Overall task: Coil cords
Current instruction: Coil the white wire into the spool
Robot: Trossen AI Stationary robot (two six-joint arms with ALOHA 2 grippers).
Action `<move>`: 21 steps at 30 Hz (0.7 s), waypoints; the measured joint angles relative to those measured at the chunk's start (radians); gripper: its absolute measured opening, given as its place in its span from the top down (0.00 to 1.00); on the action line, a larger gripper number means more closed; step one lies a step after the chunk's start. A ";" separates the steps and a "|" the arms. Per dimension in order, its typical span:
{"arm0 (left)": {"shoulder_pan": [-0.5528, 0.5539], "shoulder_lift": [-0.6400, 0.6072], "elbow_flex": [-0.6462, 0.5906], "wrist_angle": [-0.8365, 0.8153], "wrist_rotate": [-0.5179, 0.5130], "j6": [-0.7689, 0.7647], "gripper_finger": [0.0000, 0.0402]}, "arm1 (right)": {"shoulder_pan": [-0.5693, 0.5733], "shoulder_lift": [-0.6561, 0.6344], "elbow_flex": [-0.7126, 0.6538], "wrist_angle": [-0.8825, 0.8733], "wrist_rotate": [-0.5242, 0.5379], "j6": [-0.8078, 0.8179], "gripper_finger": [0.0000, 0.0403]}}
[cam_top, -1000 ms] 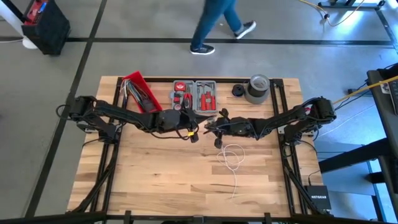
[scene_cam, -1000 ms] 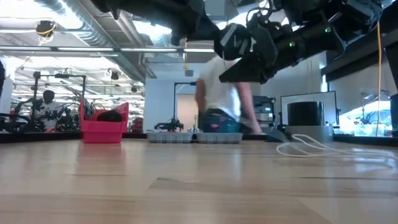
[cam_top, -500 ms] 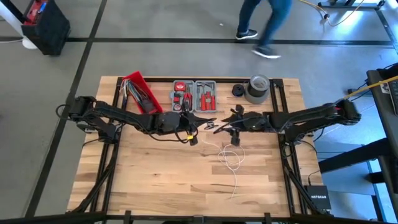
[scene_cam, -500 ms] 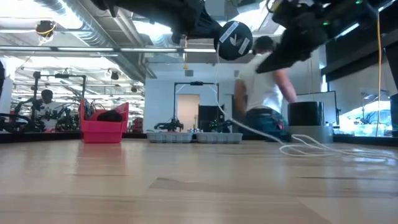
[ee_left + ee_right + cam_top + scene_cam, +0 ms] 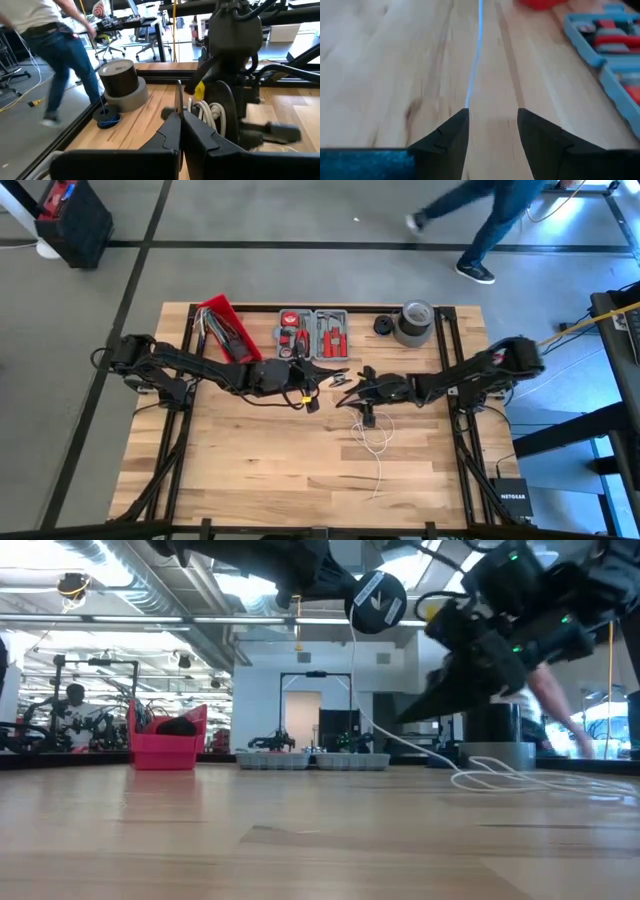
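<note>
A thin white cord (image 5: pixel 375 435) lies in loose loops on the wooden table right of centre, its tail running toward the near edge. One end rises to my left gripper (image 5: pixel 330 377), which is shut on the rim of the cord's spool well above the table (image 5: pixel 352 608). My right gripper (image 5: pixel 352 398) stands open just to the right of the left one and lower (image 5: pixel 405 718). In the right wrist view the white cord (image 5: pixel 475 55) runs off ahead from between the open fingers, close beside one fingertip (image 5: pixel 462 117). My left gripper pinches the black spool of white cord by its rim between its two fingertips, and the rim sticks up past them. The fingers lie about level, coming from the table's left. Below them the cord hangs in a slack curve (image 5: pixel 390 740) down to its loops on the table (image 5: pixel 490 780). My right gripper has the cord beside one fingertip; I cannot tell whether they touch.
Along the far edge stand a red bin (image 5: pixel 225 328), a grey tool tray (image 5: pixel 312 332), a small black ring (image 5: pixel 383 325) and a grey roll of tape (image 5: pixel 415 322). A person (image 5: pixel 490 220) walks on the floor beyond the table. Bare wood lies toward the near edge.
My right gripper has shifted slightly rightward from the left gripper and come lower, beside the hanging cord. The cord now shows as a slack line from the left gripper down to the table. The person has walked rightward.
</note>
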 joint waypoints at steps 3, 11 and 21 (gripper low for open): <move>0.000 0.000 0.000 -0.001 0.000 0.012 1.00 | 0.000 0.098 0.039 0.068 -0.038 0.001 0.57; -0.004 0.000 0.000 -0.004 0.000 0.015 1.00 | 0.001 0.201 0.140 -0.028 -0.036 -0.005 0.59; -0.006 0.000 0.000 -0.011 -0.001 0.036 1.00 | 0.001 0.113 0.146 -0.184 -0.015 -0.079 0.97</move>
